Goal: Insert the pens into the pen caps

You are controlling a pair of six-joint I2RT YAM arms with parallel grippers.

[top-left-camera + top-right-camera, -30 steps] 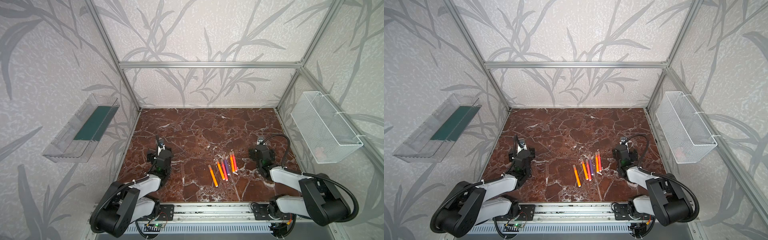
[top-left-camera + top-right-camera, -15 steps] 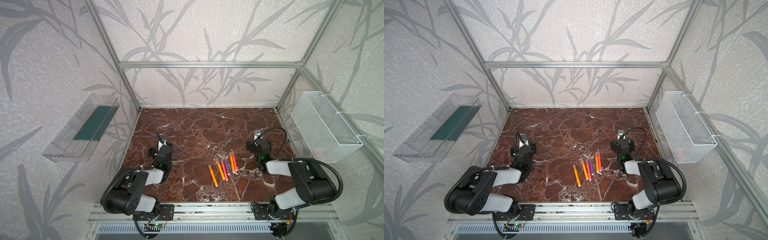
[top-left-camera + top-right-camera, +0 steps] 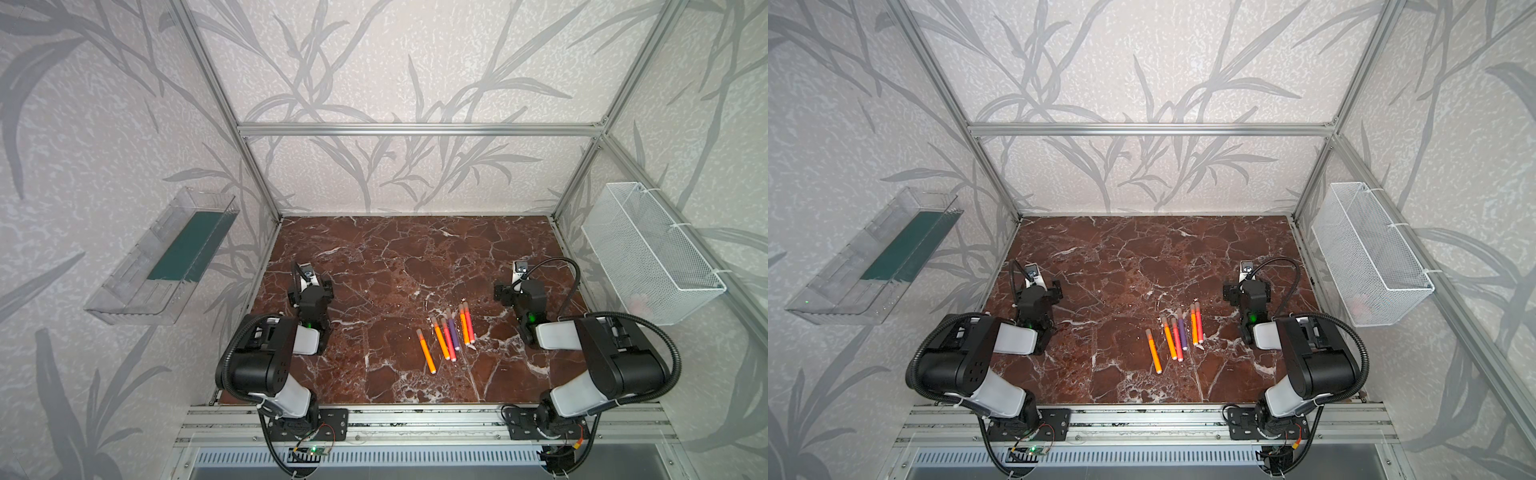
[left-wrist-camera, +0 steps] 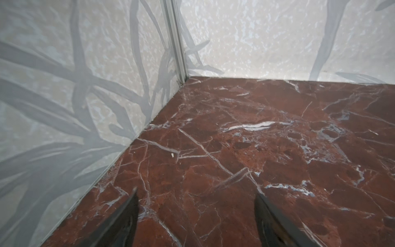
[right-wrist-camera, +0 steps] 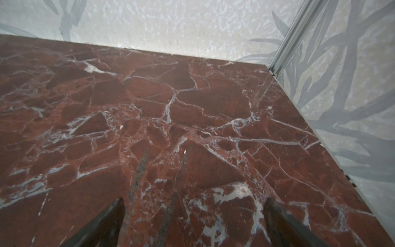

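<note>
— Left wrist view: black left tool (image 4: pixel 196 191) spread wide, gripping nothing, low over red-brown marble desk (image 4: pixel 245 128) by the left wall.
— And in both top views, right of centre?
— Six slim marker pens (image 3: pixel 449 343), orange, red-pink and purple, lying side by side; stubby pinkish-tan pen caps (image 3: pixel 449 311) on far ends.
— Black right tool (image 5: pixel 195 198)?
— Equally wide, empty, near the pens, not touching.
</note>
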